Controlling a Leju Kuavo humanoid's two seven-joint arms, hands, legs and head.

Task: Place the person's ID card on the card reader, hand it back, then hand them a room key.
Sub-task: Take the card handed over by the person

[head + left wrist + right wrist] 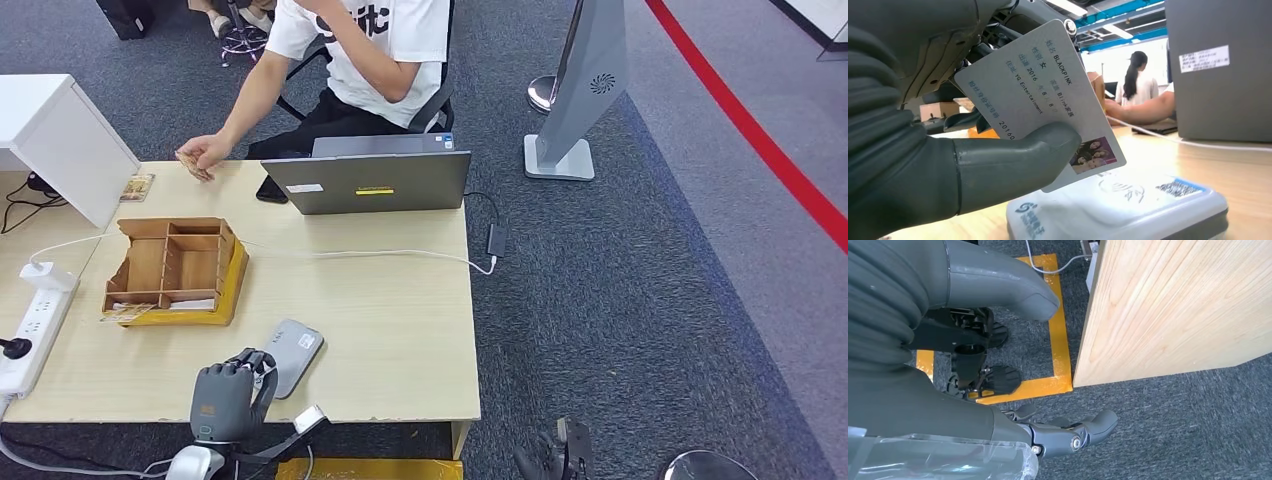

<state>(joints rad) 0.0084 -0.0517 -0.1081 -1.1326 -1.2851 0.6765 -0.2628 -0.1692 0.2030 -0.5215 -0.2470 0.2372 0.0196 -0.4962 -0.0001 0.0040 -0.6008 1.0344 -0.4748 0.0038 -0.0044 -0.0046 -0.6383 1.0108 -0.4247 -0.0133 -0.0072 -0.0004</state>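
Observation:
My left hand (233, 392) hovers at the table's near edge, pinching the white ID card (1040, 95) between thumb (1013, 160) and fingers. The card hangs tilted just above the grey-white card reader (1128, 207), which lies flat on the table (290, 352). I cannot tell whether the card's lower corner touches the reader. My right hand (1063, 432) hangs beside the table over the carpet, fingers apart and holding nothing; it also appears low down (548, 458). The person (355, 60) sits across the table, one hand (203, 155) resting on the far edge.
A wooden compartment box (172, 268) on a yellow base stands left of the reader. A grey laptop (370, 178) with a white cable (400, 255) sits at the far side. A power strip (35, 320) lies at the left edge.

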